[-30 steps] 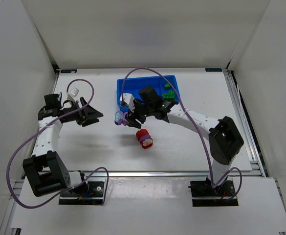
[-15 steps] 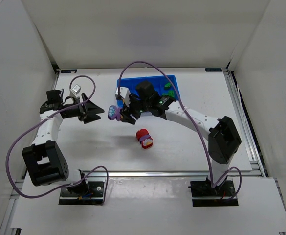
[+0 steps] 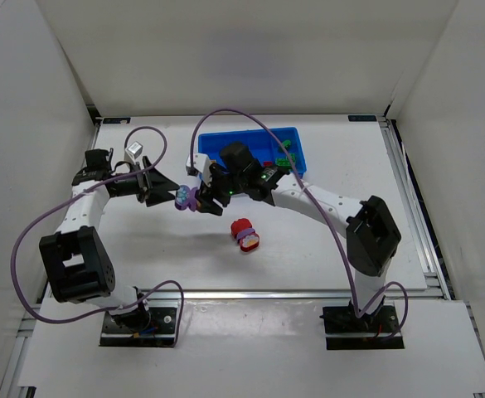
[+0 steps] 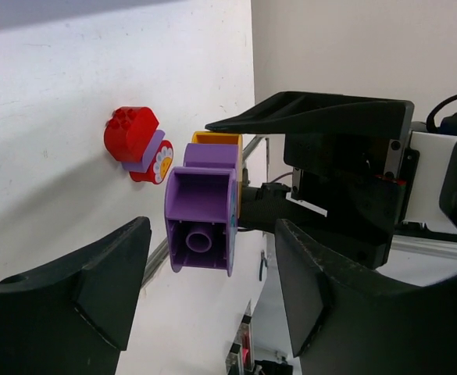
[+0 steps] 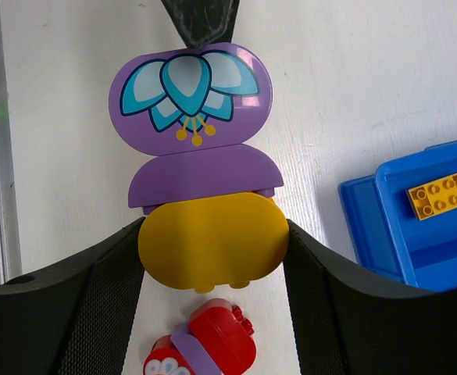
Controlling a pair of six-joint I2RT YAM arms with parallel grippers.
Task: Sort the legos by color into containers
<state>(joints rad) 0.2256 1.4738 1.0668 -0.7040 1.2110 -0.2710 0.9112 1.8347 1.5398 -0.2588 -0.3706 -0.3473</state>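
My right gripper (image 3: 199, 197) is shut on a stacked lego (image 3: 184, 197) and holds it above the table, left of the blue tray (image 3: 250, 133). In the right wrist view the right gripper (image 5: 212, 250) clamps the yellow brick (image 5: 212, 238), with a purple flower-printed brick (image 5: 191, 98) sticking out beyond it. My left gripper (image 3: 167, 192) is open. In the left wrist view the left gripper (image 4: 211, 228) has its fingers either side of the purple brick's (image 4: 201, 219) hollow end, not touching it. A red-and-purple lego (image 3: 244, 234) lies on the table.
The tray holds a green brick (image 3: 287, 157) at its right end and a yellow-orange brick (image 5: 444, 193). The red-and-purple lego (image 5: 208, 344) lies to the right of and in front of the held stack. White walls enclose the table on three sides.
My right gripper has carried the stack to the left, away from the tray. My left gripper has reached right to meet it, so the purple end now sits between its open fingers.
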